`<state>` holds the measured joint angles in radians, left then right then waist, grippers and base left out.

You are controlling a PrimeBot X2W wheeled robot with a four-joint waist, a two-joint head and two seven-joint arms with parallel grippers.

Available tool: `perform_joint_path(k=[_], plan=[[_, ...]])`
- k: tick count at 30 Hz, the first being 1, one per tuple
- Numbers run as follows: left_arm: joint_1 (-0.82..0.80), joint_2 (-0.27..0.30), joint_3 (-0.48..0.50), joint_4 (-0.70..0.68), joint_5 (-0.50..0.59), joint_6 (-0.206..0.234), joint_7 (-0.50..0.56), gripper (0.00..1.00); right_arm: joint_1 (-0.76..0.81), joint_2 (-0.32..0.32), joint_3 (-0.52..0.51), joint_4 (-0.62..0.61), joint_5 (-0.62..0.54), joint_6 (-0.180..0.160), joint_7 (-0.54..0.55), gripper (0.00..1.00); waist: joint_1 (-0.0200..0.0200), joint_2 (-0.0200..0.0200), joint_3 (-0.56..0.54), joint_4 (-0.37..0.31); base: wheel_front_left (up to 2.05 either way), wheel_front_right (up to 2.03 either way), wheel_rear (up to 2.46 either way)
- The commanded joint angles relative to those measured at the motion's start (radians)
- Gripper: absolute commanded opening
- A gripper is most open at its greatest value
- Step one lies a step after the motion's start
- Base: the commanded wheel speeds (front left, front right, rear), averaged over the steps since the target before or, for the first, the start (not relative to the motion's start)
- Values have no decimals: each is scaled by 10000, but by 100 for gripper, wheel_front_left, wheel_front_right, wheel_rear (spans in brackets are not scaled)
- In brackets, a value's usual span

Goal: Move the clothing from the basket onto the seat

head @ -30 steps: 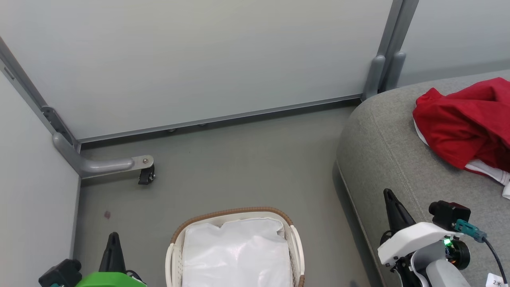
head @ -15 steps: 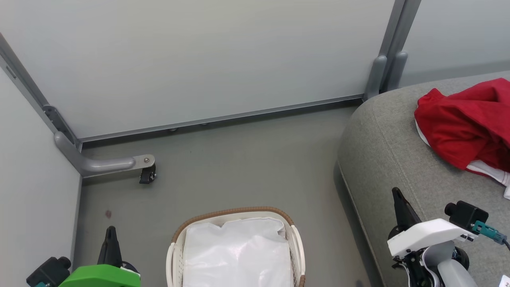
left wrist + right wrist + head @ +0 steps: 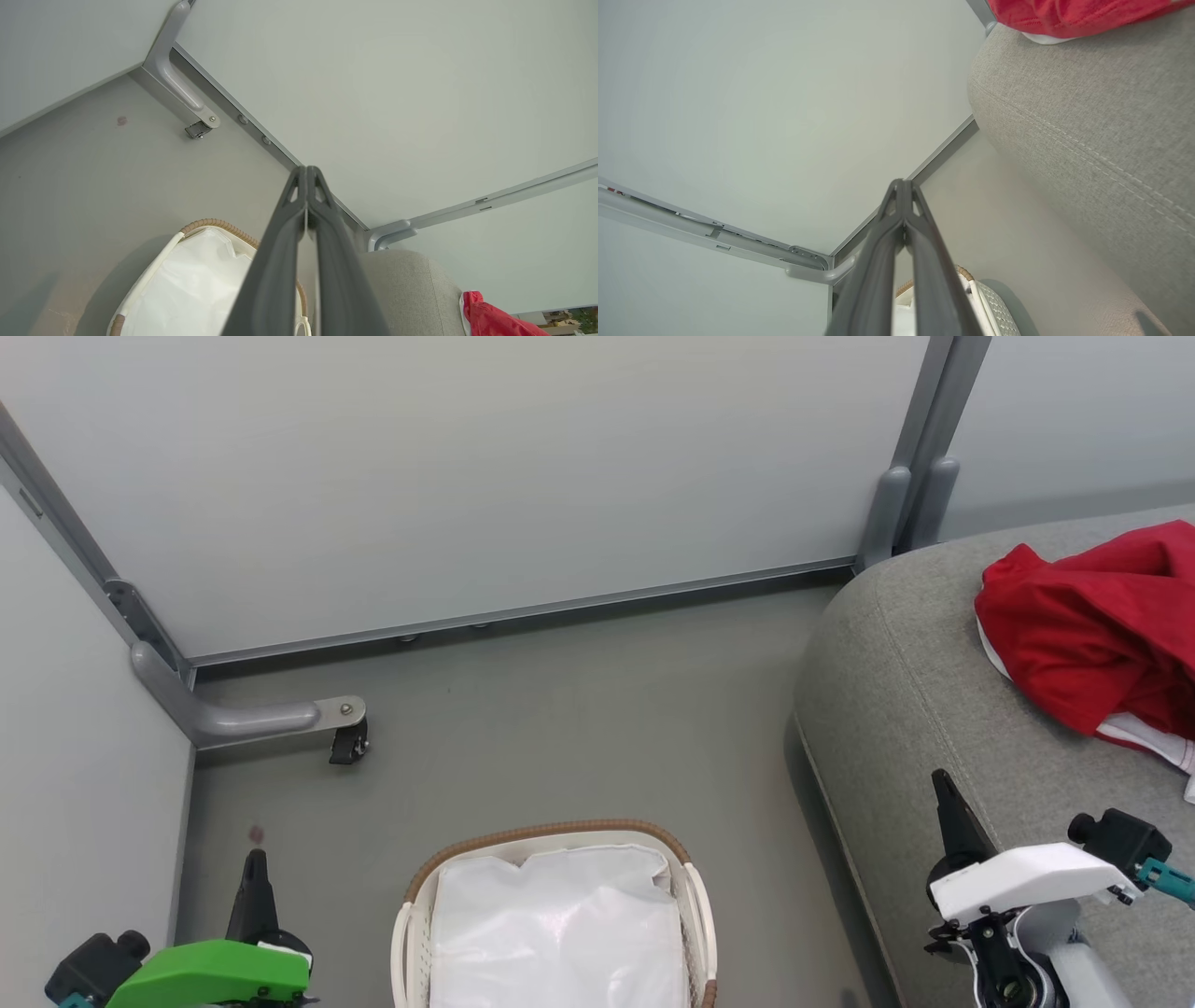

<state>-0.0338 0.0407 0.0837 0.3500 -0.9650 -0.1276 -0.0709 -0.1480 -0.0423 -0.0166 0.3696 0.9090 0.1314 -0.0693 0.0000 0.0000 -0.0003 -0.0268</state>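
Red clothing (image 3: 1092,625) with white trim lies bunched on the grey seat (image 3: 915,709) at the right; its edge appears as clothing (image 3: 490,319) and clothing (image 3: 1064,16) in the wrist views. The white basket (image 3: 551,831) with a brown rim stands on the floor at bottom centre, with just its white liner (image 3: 560,933) in sight inside. My left gripper (image 3: 253,863) is shut and empty, left of the basket. My right gripper (image 3: 943,784) is shut and empty above the seat's front edge. Both wrist views show the fingertips pressed together: left gripper (image 3: 307,170), right gripper (image 3: 902,183).
Pale partition panels (image 3: 467,476) close off the back and left. A grey partition foot with a black caster (image 3: 347,744) juts onto the floor (image 3: 579,709) at left. A grey post (image 3: 910,504) stands by the seat's back corner.
Both arms have drawn slightly up and outward in the head view, the right one toward the upper right, the left one toward the upper left. Clothing and basket stay put.
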Motion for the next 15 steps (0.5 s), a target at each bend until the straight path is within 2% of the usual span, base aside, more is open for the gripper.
perform_joint_path(k=[1, 15], plan=[[-316, 75, 35, -182, -320, -21, 86, 0, 14, -60, -71, -188, 335, -5, 70, 0, 0, 0, 0, 5, 0, 0, 0], [-434, 89, 102, -393, -1751, -27, 506, 0, 100, -71, -288, -447, 1895, -7, 489, 0, 0, 0, 6, 52, 0, 0, 0]])
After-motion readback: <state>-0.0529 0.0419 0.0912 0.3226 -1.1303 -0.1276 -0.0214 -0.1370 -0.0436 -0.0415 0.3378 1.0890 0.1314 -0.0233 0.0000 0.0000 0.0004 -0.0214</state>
